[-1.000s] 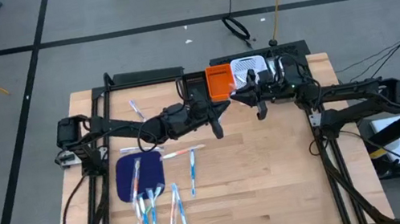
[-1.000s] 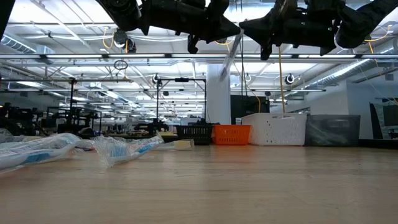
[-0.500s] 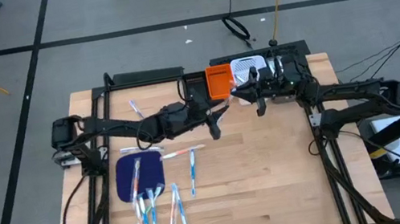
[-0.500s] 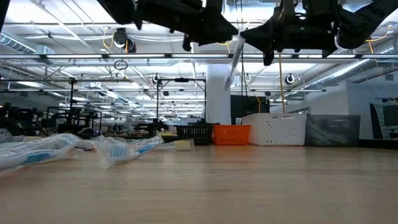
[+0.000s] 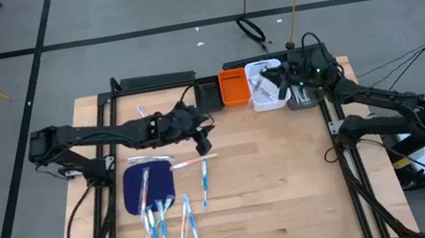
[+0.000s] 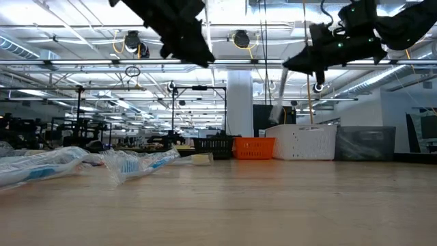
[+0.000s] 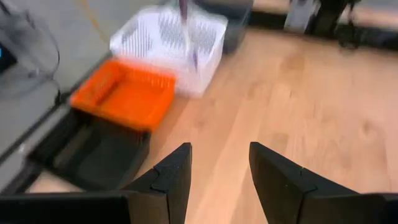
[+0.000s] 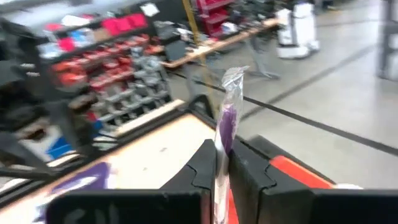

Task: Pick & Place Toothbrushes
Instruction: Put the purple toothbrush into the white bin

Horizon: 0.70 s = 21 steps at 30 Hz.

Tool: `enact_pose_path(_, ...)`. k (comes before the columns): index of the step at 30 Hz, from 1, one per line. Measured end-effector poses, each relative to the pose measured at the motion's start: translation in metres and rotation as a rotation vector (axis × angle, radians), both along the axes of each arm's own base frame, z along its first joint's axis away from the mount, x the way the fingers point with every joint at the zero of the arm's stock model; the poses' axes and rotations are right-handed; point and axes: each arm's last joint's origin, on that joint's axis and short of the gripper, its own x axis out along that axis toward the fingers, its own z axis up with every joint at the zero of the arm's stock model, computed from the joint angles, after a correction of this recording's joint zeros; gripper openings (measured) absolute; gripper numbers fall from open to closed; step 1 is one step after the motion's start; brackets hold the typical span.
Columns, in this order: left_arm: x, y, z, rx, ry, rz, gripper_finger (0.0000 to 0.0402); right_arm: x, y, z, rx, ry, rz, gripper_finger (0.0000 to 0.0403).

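Placing step: right claw [image 8: 222, 163] grips a toothbrush [image 8: 226, 115] above the white bin [image 5: 264, 89]; next, lower and release. Left claw [image 7: 219, 163] released over tabletop [image 5: 283, 176]

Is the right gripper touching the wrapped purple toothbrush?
Touching. In the right wrist view the right gripper has both fingers pressed on the wrapped purple toothbrush.

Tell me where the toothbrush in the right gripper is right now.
In the high view, the held toothbrush hangs from the right gripper over the white bin, at the table's far edge beside the orange bin.
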Motion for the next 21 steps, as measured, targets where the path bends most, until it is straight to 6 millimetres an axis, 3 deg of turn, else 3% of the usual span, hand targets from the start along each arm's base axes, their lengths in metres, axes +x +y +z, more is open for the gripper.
enact_pose_path(10, -0.004, 0.0, -0.004, -0.013, 0.055, 0.007, 0.0163, -0.028, -0.022, -0.013, 0.061, 0.124, -0.204, 0.0017)
enact_pose_path(21, -0.004, 0.003, -0.004, -0.011, 0.052, 0.015, 0.0163, -0.038, -0.024, -0.03, 0.11, 0.294, -0.265, 0.0017)
